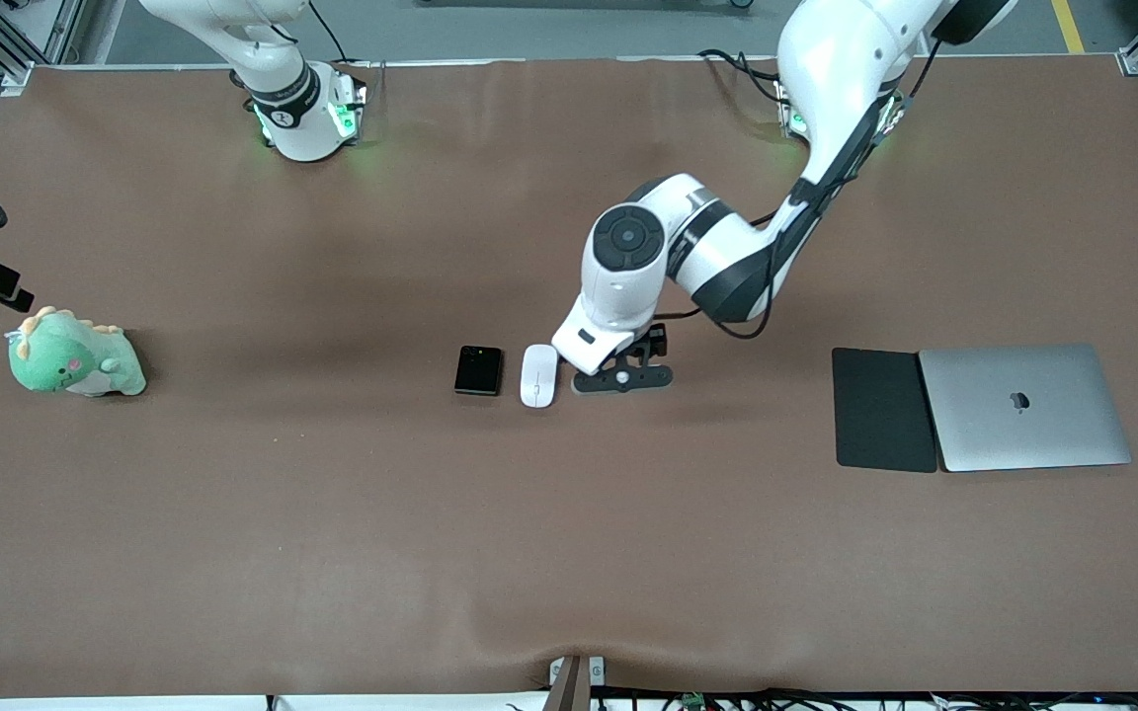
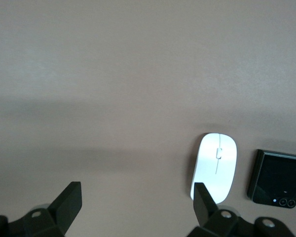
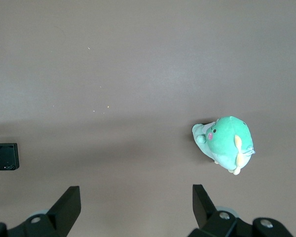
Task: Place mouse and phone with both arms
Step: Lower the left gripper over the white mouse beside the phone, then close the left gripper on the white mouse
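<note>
1. My left gripper (image 1: 618,378) hangs low over the brown table (image 1: 332,513), just beside the mouse (image 1: 538,375) on the side toward my left arm's end. In the left wrist view its two black fingers (image 2: 69,200) stand wide apart with only bare table between them, so this claw is open and holds nothing.

2. The mouse lies flat on the table near the middle, its long axis running toward the front camera. In my left wrist view the mouse (image 2: 215,165) sits just outside one of my fingertips, not between the pair.

3. The phone (image 1: 479,370) lies flat just beside the mouse, toward my right arm's end, with a narrow strip of table between the two. Its small lenses show at one corner in the left wrist view (image 2: 277,177).

4. My right gripper (image 3: 133,212) is partly in the front view, at its edge; that arm's base and lower links (image 1: 283,89) show there too. Its wrist view shows the fingers spread wide over bare table, so it is open and empty too.

5. That same view looks down on a green plush dinosaur (image 3: 226,143), which rests toward my right arm's end of the table (image 1: 70,354), well apart from the phone.

6. Toward my left arm's end lie a black pad (image 1: 880,407) and a closed silver laptop (image 1: 1023,405), side by side and touching.
</note>
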